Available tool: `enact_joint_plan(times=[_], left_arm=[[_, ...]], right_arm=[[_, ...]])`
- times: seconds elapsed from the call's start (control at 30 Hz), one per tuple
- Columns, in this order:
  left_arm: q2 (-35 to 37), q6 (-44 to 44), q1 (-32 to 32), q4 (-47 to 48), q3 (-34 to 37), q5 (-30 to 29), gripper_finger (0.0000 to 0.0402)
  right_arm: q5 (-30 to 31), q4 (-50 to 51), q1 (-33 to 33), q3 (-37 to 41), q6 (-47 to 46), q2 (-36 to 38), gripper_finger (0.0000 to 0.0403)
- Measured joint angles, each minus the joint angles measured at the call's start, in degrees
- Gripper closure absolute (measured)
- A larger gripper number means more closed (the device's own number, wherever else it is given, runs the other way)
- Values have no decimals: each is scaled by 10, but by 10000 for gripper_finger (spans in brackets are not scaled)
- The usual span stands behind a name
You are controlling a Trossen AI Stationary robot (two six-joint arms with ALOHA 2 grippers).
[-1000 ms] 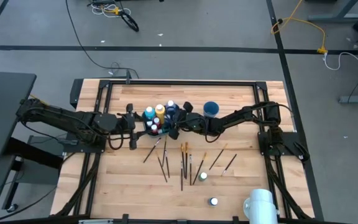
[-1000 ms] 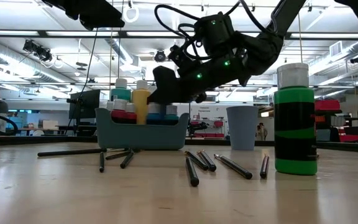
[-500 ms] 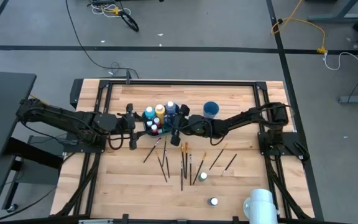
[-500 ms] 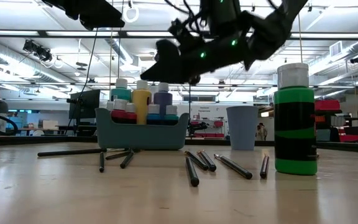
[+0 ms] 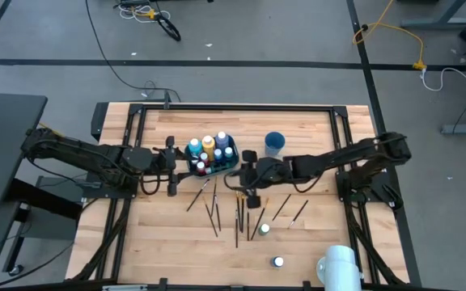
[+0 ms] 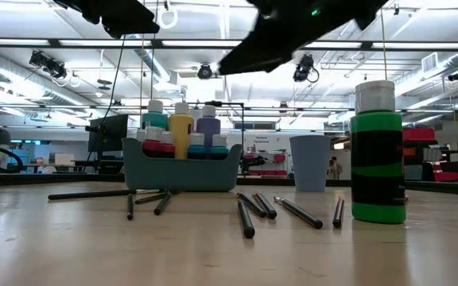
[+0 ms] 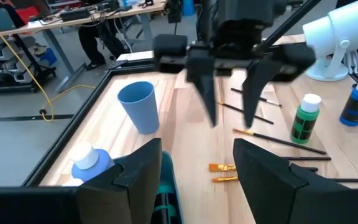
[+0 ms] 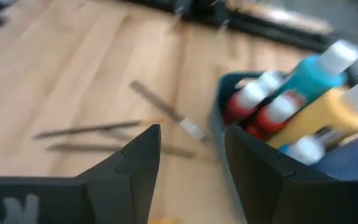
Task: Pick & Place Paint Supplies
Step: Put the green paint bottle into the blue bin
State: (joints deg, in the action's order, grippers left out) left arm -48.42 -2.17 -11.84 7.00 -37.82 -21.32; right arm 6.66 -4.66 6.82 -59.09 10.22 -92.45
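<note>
High view: thin dark-handled paintbrushes (image 5: 239, 212)

Two dark, slender jointed arms — matte black links with thin black cabling alongside; the right gripper (image 7: 230, 93) shows two tapered black fingers under a boxy black head.

Crowded middle, open edges

The bin (image 5: 213, 158) packed with bottles (image 5: 208, 144) and the cup (image 5: 274, 142) block the table's (image 5: 168, 242) middle, both pincers (image 5: 171, 166) (image 5: 251, 179) flanking the bin. Brushes (image 5: 239, 214) lie scattered just before it, with two bottles (image 5: 264, 229) (image 5: 277, 262) beyond them. Bare wood lies along the left side and far edge.
</note>
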Motion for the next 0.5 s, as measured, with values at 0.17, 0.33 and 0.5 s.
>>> enact_joint_plan(times=[0.17,0.33,0.5], left_arm=[[0,0,0,0,0,0,191],[0,11,0,1,0,0,191],[0,11,0,0,0,0,191]], right_arm=[[-44,68,19,18,-60,53,221],[-82,-18,44,110,-98,101,221],[-192,-205,62,229,-95,120,221]])
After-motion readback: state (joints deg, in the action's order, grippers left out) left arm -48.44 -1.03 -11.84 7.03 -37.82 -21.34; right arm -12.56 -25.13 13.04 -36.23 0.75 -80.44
